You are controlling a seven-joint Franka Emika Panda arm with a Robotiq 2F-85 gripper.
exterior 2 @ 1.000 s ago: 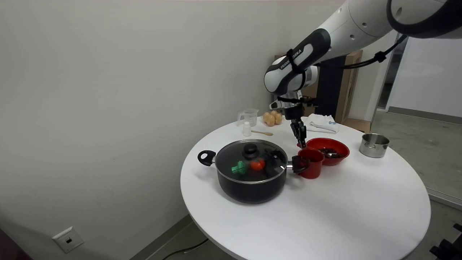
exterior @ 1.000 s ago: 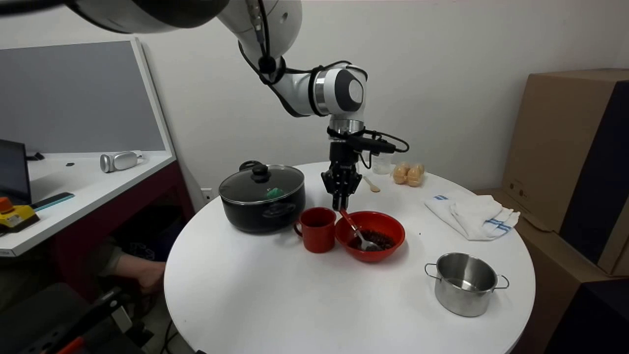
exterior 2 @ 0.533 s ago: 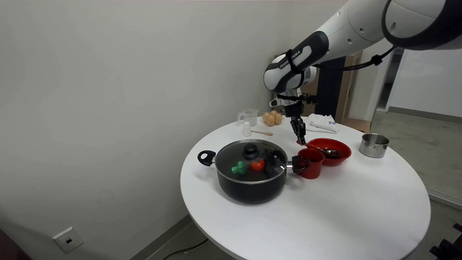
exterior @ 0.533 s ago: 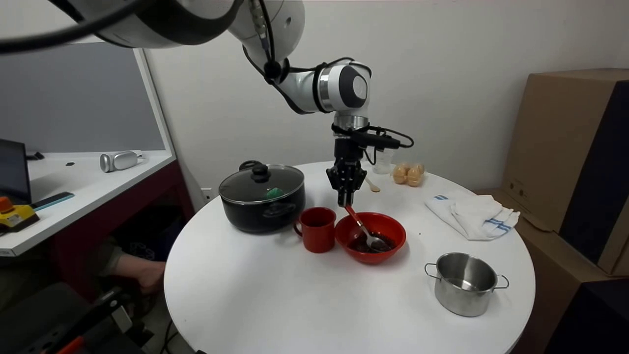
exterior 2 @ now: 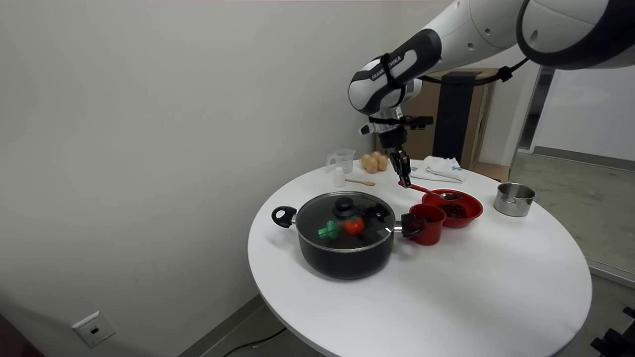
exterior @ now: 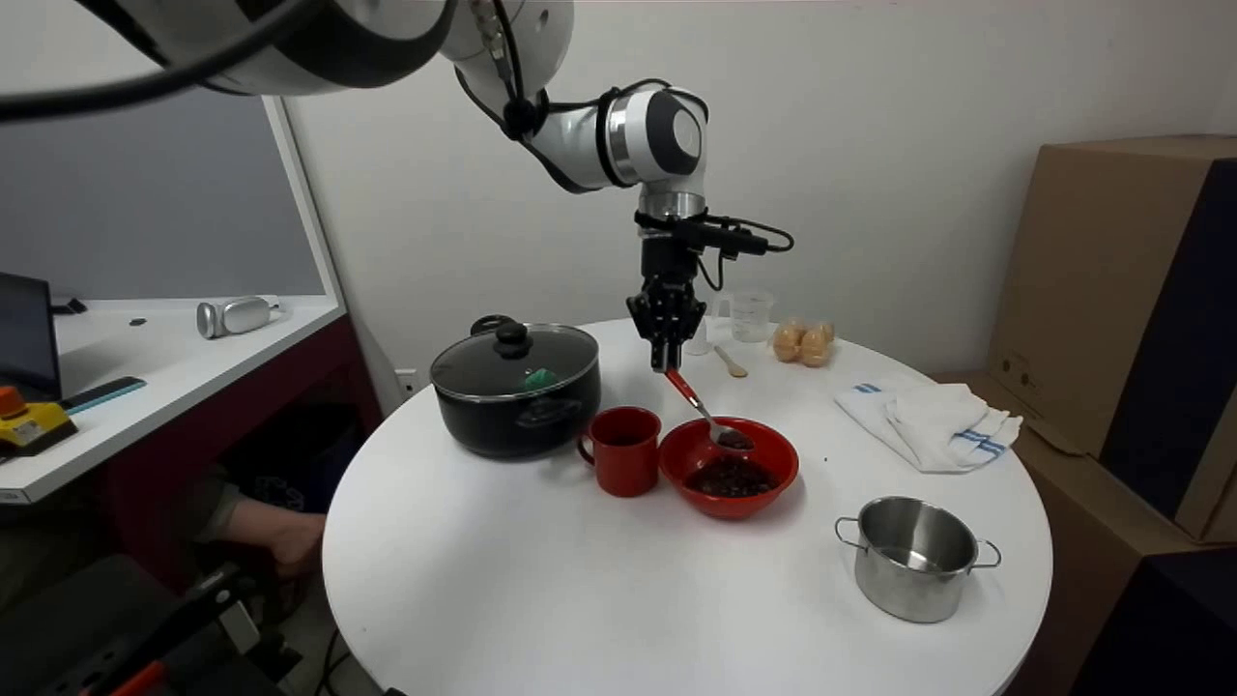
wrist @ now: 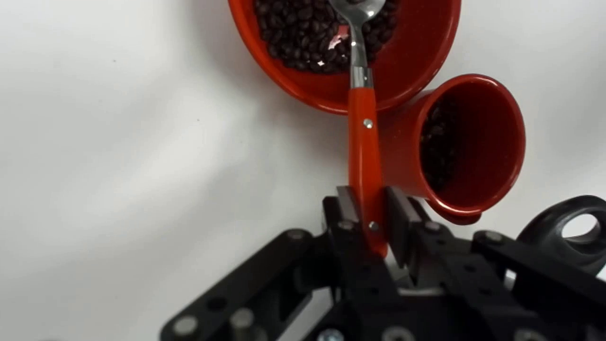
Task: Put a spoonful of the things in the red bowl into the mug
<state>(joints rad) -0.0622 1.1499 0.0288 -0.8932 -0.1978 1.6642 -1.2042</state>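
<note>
In an exterior view I see a round white table (exterior: 541, 590) near a pale wall (exterior: 870, 97), standing between a desk (exterior: 193, 362) and cardboard boxes (exterior: 1092, 300). Over it the gripper (exterior: 666, 367) clamps a red-handled spoon (exterior: 684, 389), bearing dark beans (exterior: 736, 441), above the red bowl (exterior: 776, 452); the mug (exterior: 626, 459) stands upright just beside that bowl. In an exterior view a black lidded pot (exterior 2: 342, 263) sits near the mug, a steel pot (exterior 2: 512, 206) well apart, and concrete floor (exterior 2: 560, 188) stretches past the table; a socket plate (exterior 2: 93, 329) shows low on the wall. In the wrist view the fingers (wrist: 403, 210) stand nearly together, gripping the spoon's handle, and beans lie in both bowl and mug.
</note>
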